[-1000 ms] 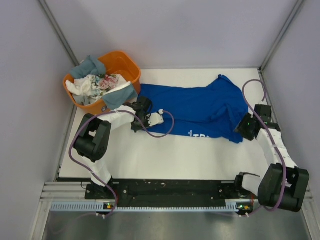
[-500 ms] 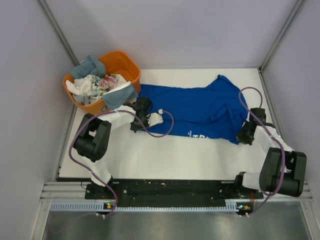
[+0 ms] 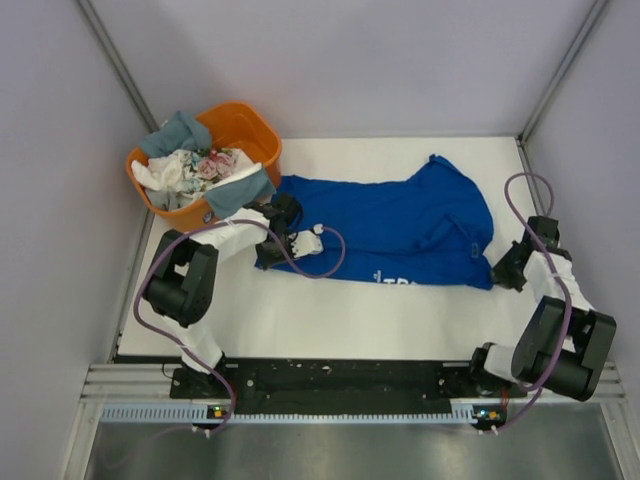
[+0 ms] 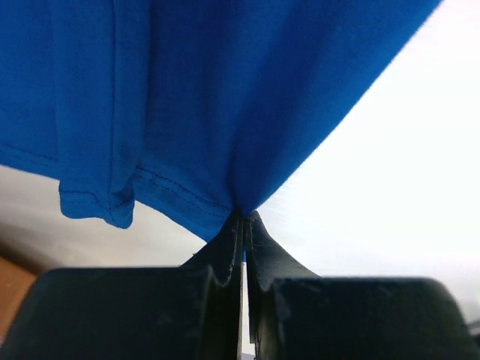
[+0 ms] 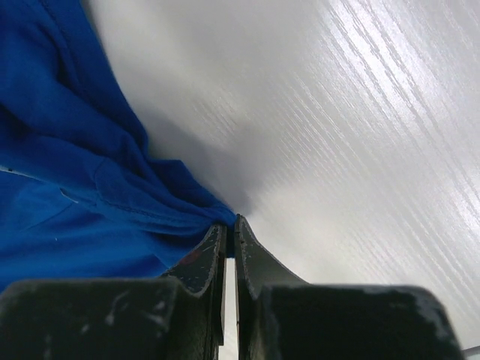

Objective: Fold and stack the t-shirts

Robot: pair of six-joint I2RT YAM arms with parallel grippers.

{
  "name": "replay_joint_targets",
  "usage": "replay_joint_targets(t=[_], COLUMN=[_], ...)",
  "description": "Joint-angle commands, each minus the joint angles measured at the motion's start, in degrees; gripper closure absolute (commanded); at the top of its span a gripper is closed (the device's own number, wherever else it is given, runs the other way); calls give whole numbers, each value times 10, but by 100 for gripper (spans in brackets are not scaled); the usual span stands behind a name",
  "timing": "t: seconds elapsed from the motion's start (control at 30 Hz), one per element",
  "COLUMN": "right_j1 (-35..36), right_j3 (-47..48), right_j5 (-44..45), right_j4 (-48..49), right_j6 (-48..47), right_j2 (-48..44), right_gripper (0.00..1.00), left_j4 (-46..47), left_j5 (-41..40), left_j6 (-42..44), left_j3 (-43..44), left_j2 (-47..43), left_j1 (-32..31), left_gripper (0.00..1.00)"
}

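Left tool (image 4: 244, 219) and right tool (image 5: 231, 225) pinch blue t-shirt (image 3: 400, 220), long axis left-right.

- Top external looks steeply down over the whole table (image 3: 400, 322) from above its near edge.
- Both wrist cameras sit close against the blue t-shirt (image 3: 400, 220), which all views share.

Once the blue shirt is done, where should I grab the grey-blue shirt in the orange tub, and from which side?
Probably the flap of the grey-blue shirt draped over the rim of the orange tub on the table side. It hangs free outside the wall, so approach from the table and pinch its lower edge; the rest is bundled inside.
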Motion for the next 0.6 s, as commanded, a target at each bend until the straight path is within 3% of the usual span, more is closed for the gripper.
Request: replay_joint_targets(t=[0.0,0.17,0.37,0.5,0.57], right_j1=[-10,-49,-55,-55,-55], right_j3=[29,28,24,20,25], right_j5=[19,15,1,10,9], right_j4=[-3,10,15,24,26], right_j6=[-13,-8,-7,-1,-2], right_j2=[3,7,40,42,44], right_gripper=[99,100,100,86,80], left_j4=[-119,-171,-171,-145,-144], left_j5=[69,106,87,68,83], left_j6=[-5,-7,-11,-19,-24], left_j3=[12,-9,-37,-41,-31], left_j2=[-38,-53,-61,-63,-61], left_j1=[-3,-27,-37,-37,-37], left_gripper=[100,100,100,100,89])
